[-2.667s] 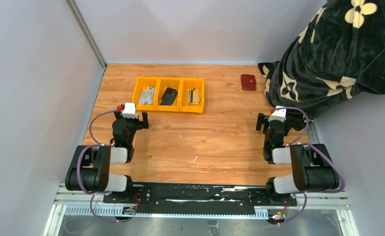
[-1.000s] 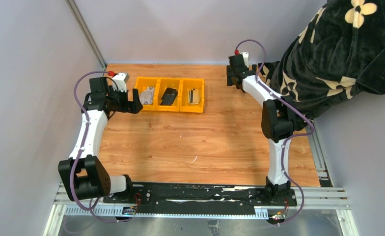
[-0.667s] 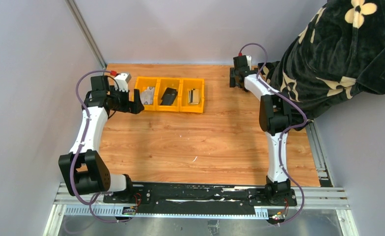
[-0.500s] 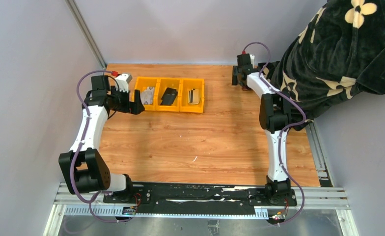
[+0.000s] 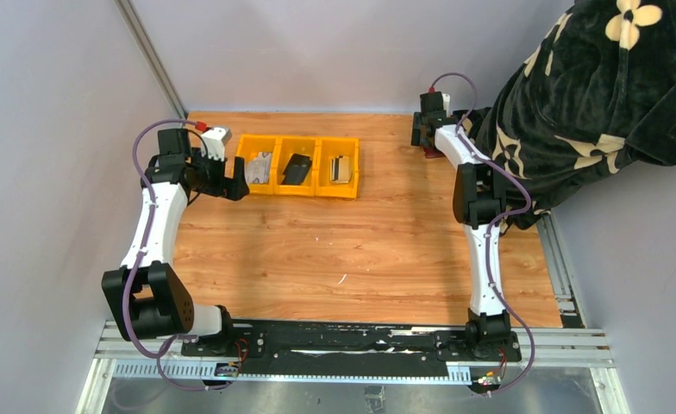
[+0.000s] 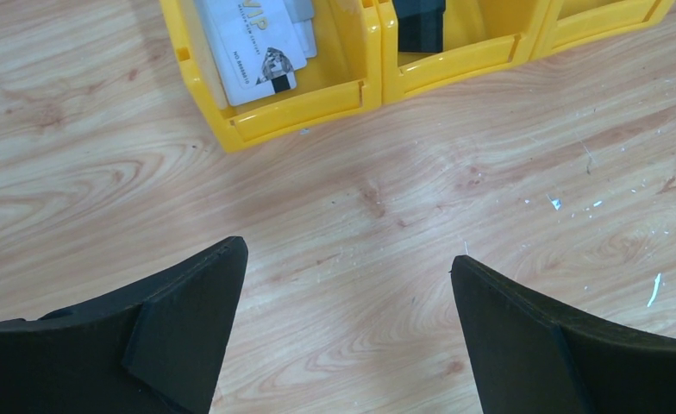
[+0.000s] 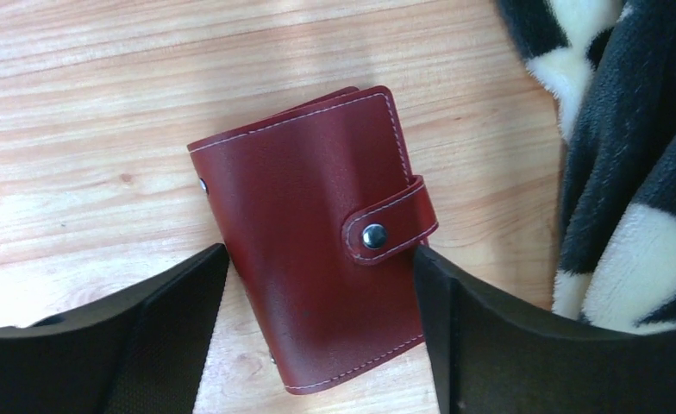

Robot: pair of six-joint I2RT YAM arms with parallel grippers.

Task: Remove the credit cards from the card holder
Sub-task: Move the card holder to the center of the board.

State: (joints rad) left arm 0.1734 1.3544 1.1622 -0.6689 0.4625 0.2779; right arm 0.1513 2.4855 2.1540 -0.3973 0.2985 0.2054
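The card holder lies closed, its tab snapped, flat on the bench at the far right, just beside the dark flowered blanket. Our right claw straddles it with jaws spread and a finger at either long edge; we cannot tell whether they press. We should close squarely, stay clear of the blanket and leave the snap reachable. Our left claw hangs wide open and empty near the yellow tray, free to undo the tab.
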